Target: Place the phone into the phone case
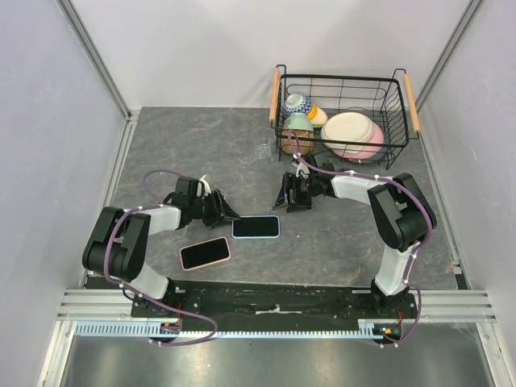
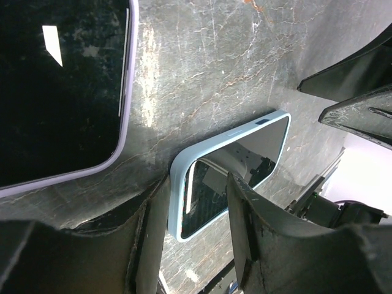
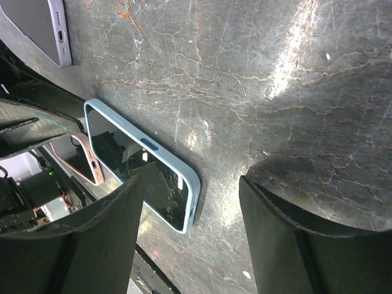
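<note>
A phone with a dark glossy screen lies flat inside a light blue case [image 1: 255, 226] on the grey marble table. It also shows in the left wrist view [image 2: 208, 190] and the right wrist view [image 3: 138, 165]. My left gripper [image 1: 228, 214] is open and empty. Its fingertips [image 2: 193, 239] straddle the case's near corner from above. My right gripper [image 1: 284, 197] is open wide and empty, over bare table [image 3: 190, 226] just right of the case.
A pink phone [image 1: 205, 252] lies near the front left and shows in the right wrist view [image 3: 87, 164]. A lavender-edged device [image 2: 61, 79] lies beside my left gripper, mostly hidden under the arm from above. A wire basket [image 1: 347, 78] of bowls and plates stands back right.
</note>
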`<state>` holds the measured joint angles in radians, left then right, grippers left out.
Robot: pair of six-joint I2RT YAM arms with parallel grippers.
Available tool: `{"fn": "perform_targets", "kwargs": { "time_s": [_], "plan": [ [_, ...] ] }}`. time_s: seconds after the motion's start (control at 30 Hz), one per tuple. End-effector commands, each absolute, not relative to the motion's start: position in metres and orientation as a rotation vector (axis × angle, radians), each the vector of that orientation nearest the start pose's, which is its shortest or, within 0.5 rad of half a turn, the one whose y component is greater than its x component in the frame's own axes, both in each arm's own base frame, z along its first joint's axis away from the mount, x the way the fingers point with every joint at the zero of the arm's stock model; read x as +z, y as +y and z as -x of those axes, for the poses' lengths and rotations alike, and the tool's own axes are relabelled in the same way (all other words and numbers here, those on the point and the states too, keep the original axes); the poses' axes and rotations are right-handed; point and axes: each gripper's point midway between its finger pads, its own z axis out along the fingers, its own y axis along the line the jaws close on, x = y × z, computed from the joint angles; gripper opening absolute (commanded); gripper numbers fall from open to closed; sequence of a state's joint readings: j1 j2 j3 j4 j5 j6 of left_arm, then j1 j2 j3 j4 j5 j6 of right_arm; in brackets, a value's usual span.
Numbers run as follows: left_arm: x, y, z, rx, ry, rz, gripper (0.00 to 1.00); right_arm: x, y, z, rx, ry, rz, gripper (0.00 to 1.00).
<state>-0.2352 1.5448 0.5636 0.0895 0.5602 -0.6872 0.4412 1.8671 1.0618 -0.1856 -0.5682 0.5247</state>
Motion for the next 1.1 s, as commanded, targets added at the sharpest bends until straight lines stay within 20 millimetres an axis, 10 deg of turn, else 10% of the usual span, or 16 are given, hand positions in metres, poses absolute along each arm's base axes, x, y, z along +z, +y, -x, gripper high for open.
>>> {"fn": "perform_targets", "kwargs": {
  "time_s": [0.0,0.53,1.07],
  "plan": [
    [0.006,-0.185,-0.26,-1.044,2.64,0.363,0.5,0.043,0.269,-0.311,1.071,2.662,0.132,0.71],
    [0.016,-0.237,-0.264,-1.155,2.637,0.239,0.48,0.047,0.267,-0.313,1.06,2.654,0.126,0.72],
    [0.099,-0.2,-0.296,-0.808,2.392,0.027,0.83,0.097,0.242,-0.339,0.812,2.504,0.138,0.89]
  ]
}}
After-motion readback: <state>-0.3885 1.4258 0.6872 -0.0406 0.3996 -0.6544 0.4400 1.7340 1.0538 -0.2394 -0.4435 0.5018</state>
